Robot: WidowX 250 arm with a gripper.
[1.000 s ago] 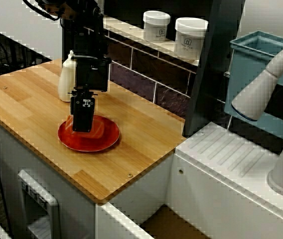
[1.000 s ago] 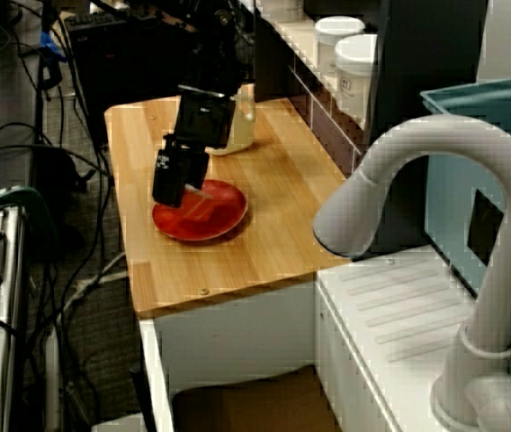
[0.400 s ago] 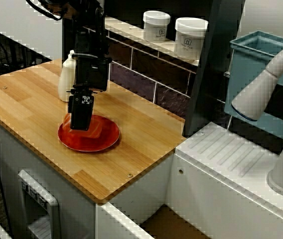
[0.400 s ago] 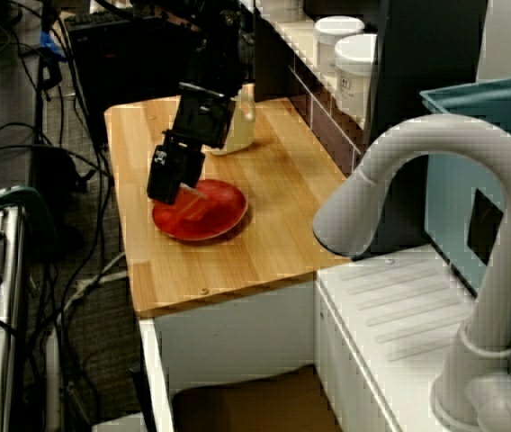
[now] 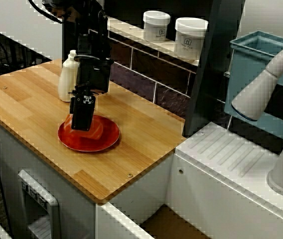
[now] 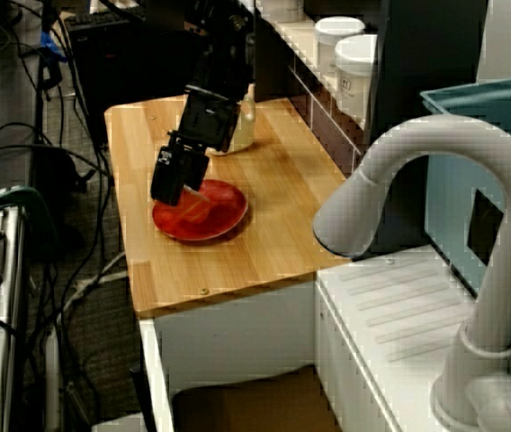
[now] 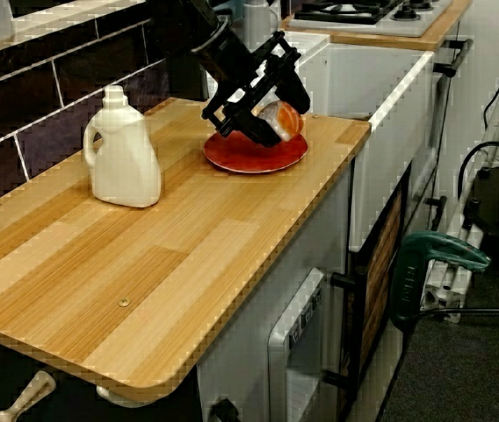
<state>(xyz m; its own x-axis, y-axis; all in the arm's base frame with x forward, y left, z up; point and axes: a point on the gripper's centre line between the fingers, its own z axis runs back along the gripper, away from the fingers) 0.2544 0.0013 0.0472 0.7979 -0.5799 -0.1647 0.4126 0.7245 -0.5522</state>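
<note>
Near the front edge of the pale wooden counter (image 5: pixel 32 104), a round red plate (image 5: pixel 106 138) is sitting flat, giving an orange-and-white food-like piece (image 7: pixel 286 114) a level bed within the arm's reach. A white plastic jug with a handle (image 7: pixel 125 149) is standing upright, well apart from the plate, leaving room around it. A black two-fingered gripper (image 5: pixel 81 128) is tilting down over the plate. Seen along the counter, its fingers are reaching either side of the piece, but I cannot tell whether they are squeezing it.
</note>
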